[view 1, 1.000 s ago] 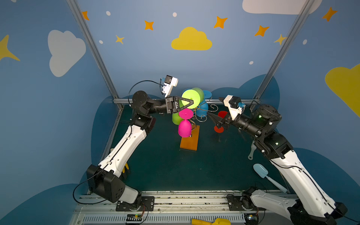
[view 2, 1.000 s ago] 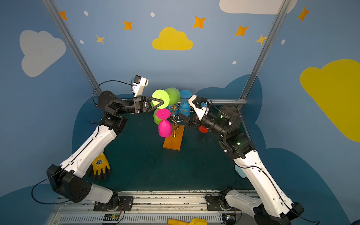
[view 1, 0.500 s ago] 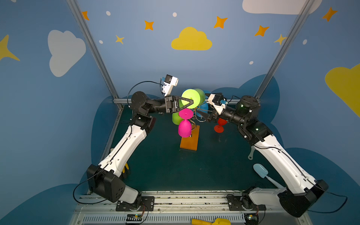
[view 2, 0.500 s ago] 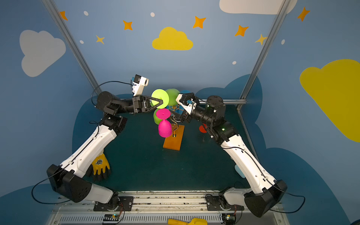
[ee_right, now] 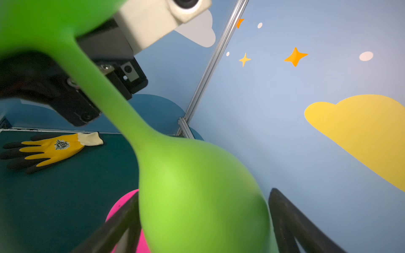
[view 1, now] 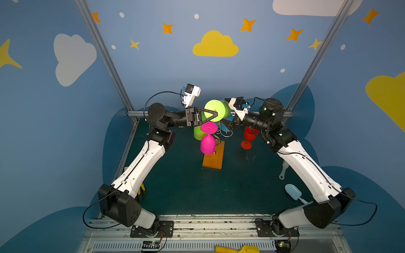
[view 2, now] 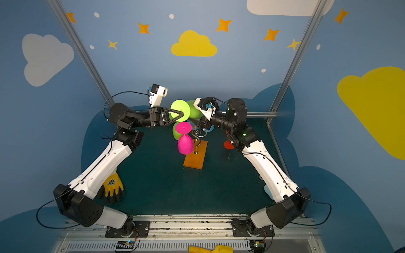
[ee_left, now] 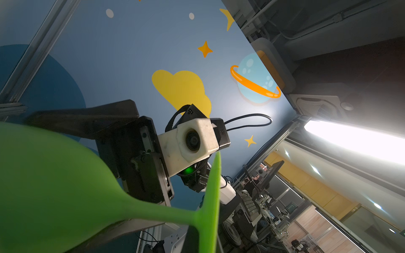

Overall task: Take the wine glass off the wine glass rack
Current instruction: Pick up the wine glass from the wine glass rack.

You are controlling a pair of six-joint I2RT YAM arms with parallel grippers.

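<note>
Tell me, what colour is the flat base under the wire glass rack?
Orange-brown; the base shows best in a top view.

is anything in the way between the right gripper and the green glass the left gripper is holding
Nothing visible. The right gripper is open, its fingers either side of the bowl of the green wine glass; the left gripper is shut on its foot end.

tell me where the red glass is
In both top views the red glass stands on the table right of the rack, partly behind the right arm.
</note>
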